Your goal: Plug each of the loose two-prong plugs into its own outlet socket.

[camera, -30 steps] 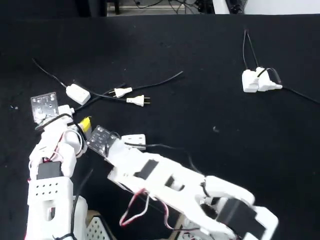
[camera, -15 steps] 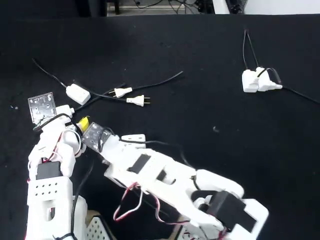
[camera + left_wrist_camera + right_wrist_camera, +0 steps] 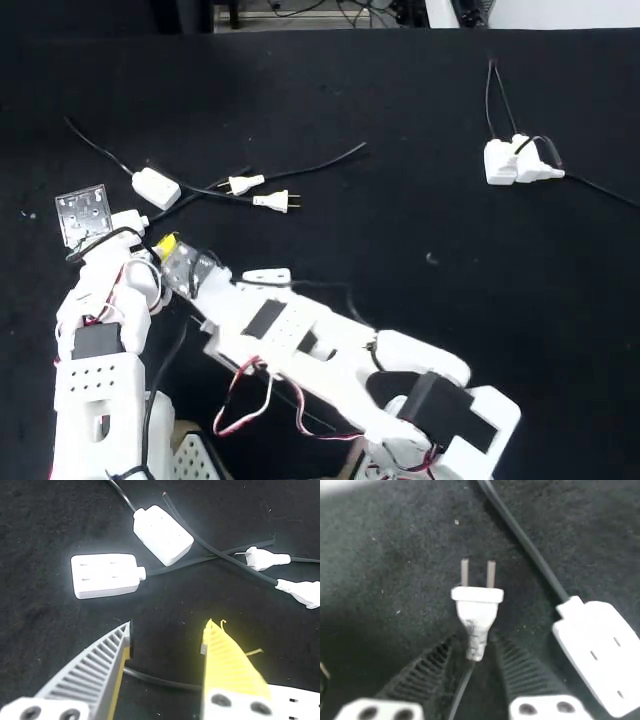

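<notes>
Smooth plastic plug (image 3: 476, 605), matt cloth table (image 3: 420, 110)

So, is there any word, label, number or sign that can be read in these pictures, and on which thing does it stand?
No text can be read in any view.
The flat white plastic outlet socket block: slots, but no print.
The white plastic two-prong plug: no legible marking.
The black table cover: plain, with no sign or label.

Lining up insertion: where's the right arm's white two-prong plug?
In the right wrist view, the white two-prong plug lies between the right pincer's slightly open fingers, beside a white outlet socket.
</notes>
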{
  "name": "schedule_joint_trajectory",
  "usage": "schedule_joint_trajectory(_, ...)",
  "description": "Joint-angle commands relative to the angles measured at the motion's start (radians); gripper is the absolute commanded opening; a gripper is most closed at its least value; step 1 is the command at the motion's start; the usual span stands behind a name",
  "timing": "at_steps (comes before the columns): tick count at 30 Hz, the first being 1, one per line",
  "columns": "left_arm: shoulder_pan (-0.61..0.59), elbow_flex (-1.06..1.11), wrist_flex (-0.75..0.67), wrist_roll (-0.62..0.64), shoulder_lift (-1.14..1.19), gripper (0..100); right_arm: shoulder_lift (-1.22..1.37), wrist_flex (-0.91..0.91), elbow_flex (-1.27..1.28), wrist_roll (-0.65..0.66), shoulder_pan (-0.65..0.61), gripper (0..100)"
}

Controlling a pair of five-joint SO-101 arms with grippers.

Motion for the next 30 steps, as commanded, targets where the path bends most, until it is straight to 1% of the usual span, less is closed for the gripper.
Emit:
schedule_joint_trajectory(1, -0.018, -0.067, -0.011, 0.012, -0.014, 23, -0.021, 0.026, -0.047, 0.011, -0.044, 19.8)
schedule_joint_trajectory(4, -0.061, -0.081, -0.009, 0.018, -0.014, 23, -0.013, 0.025, -0.048, 0.011, -0.06, 19.8)
schedule_joint_trajectory(6, -0.084, -0.081, -0.009, 0.055, -0.014, 23, -0.013, 0.023, -0.048, 0.011, -0.06, 19.8)
schedule_joint_trajectory(9, -0.094, -0.081, -0.009, 0.072, -0.014, 23, -0.012, 0.023, -0.05, 0.011, -0.06, 19.4)
schedule_joint_trajectory(11, -0.094, -0.081, -0.009, 0.075, -0.014, 23, -0.012, 0.023, -0.048, 0.011, -0.06, 14.5)
schedule_joint_trajectory(13, -0.094, -0.081, -0.009, 0.075, -0.014, 23, -0.012, 0.023, -0.047, 0.011, -0.06, 2.5)
schedule_joint_trajectory(14, -0.094, -0.081, -0.009, 0.075, -0.014, 23, -0.012, 0.023, -0.042, 0.008, -0.06, 0.6)
schedule_joint_trajectory(15, -0.094, -0.081, -0.009, 0.075, -0.014, 23, -0.012, 0.023, -0.039, 0.005, -0.06, 2.6)
schedule_joint_trajectory(16, -0.094, -0.081, -0.009, 0.077, -0.014, 23, -0.018, 0.023, -0.038, 0.005, -0.06, 0.8)
schedule_joint_trajectory(19, -0.094, -0.081, -0.009, 0.077, -0.014, 23, -0.058, 0.031, -0.021, 0.011, -0.038, 0.9)
schedule_joint_trajectory(23, -0.091, -0.081, -0.009, 0.077, -0.014, 23, -0.234, 0.086, 0.018, 0.015, -0.005, 1.0)
schedule_joint_trajectory(27, -0.084, -0.081, -0.009, 0.077, -0.014, 23, -0.418, 0.144, 0.053, 0.083, 0.06, 1.0)
schedule_joint_trajectory(30, -0.082, -0.081, -0.009, 0.077, -0.014, 23, -0.513, 0.132, 0.091, 0.095, 0.114, 1.0)
